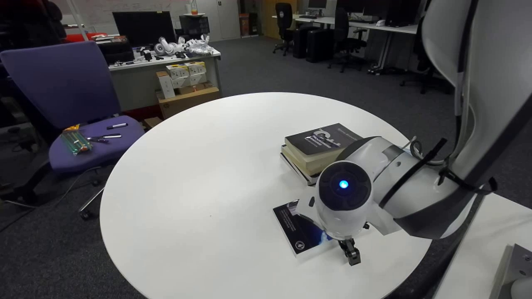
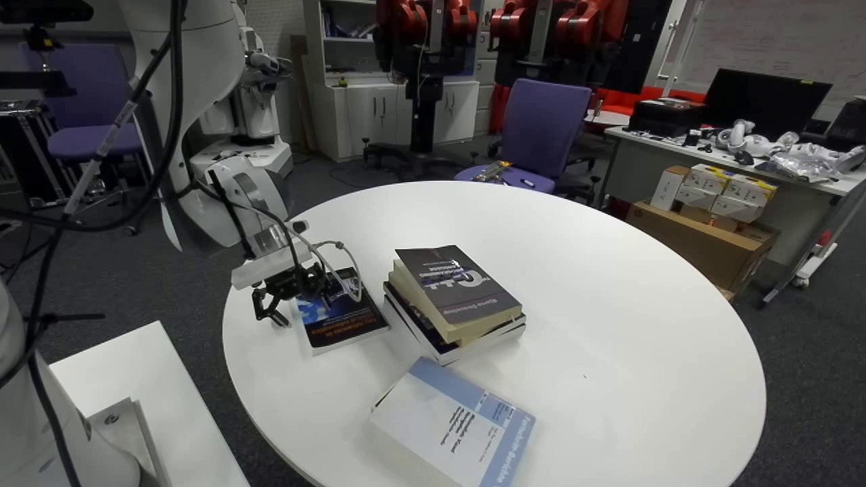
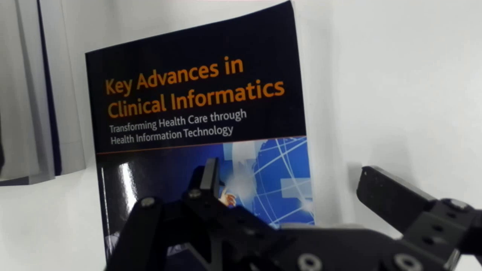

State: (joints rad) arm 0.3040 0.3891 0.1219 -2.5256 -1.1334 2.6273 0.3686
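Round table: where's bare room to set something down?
Wide patch: between the book stack and the purple chair. Another: right of the pale book in an exterior view, to the table rim. Crowded: around the thin book, gripper over its edge, stack alongside.

The paperback point(image 3: 199, 124) looks like glossy paper (it catches the light), the gripper point(image 3: 289, 167) matt, the table point(image 1: 199, 182) smooth.

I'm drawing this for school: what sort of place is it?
Probably a robotics lab: there's a robot arm, what looks like a red robot at the back, and a faintly scribbled whiteboard.
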